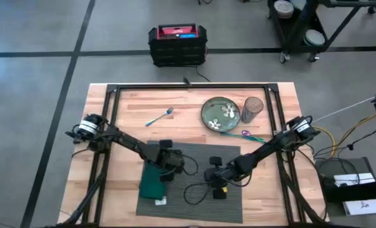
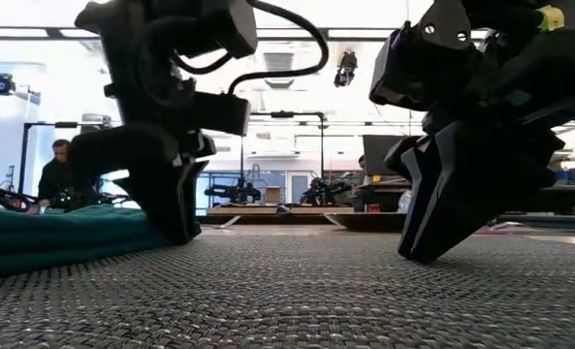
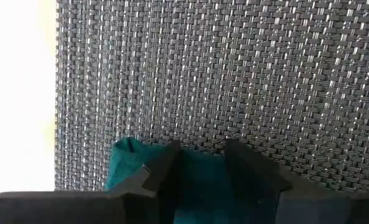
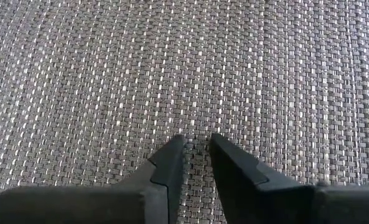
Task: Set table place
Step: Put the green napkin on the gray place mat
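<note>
Two pincers are lowered onto the placemat (image 1: pixel 194 180) at the near middle of the tabletop (image 1: pixel 130 111). The left pincer (image 3: pixel 200 163) is seen with its fingers parted a little, a fold of the dark green napkin (image 3: pixel 125 163) lying between and under them; whether the cloth is actually pinched cannot be told. In the low view its tips are set down at the napkin's edge on the woven mat. The right pincer (image 4: pixel 196 152) is held nearly clenched, only a narrow gap being left between its fingers, and nothing is gripped; its tips are placed against the bare weave right of the mat's middle. The napkin is spread over the mat's left part, reaching toward its near edge. Farther back, toward the far right of the tabletop, a green flowered plate (image 1: pixel 220 114) is set, with a dark glass (image 1: pixel 253 107) just beside it on the right. A fork (image 1: pixel 159 116) is laid left of the plate, apart from it.
</note>
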Robot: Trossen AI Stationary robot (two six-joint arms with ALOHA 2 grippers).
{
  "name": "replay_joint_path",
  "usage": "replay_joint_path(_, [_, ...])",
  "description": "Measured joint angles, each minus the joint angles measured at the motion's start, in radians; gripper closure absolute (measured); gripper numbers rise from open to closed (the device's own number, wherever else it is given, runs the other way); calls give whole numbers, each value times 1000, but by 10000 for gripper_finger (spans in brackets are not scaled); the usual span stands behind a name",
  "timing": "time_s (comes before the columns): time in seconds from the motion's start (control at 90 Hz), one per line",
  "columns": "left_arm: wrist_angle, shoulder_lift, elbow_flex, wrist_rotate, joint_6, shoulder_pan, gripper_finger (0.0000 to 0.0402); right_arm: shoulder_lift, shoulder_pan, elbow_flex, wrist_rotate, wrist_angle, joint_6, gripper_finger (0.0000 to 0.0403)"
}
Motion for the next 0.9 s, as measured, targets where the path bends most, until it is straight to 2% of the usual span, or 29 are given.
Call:
replay_joint_path(0.389, [-37,-91,-3,8,-41,-1,286,-12,-2,1,-5,-21,0,361])
replay_joint_path(0.522, [-28,-138,24,7,-73,-16,286,-69,-3,36,-22,-127,1,364])
replay_joint_path(0.722, [36,-204,30,20,-137,-129,286,-176,33,51,-16,-219,57,358])
replay_joint_path(0.9, [41,-213,12,-13,-269,-246,286,-157,105,13,-31,-238,152,353])
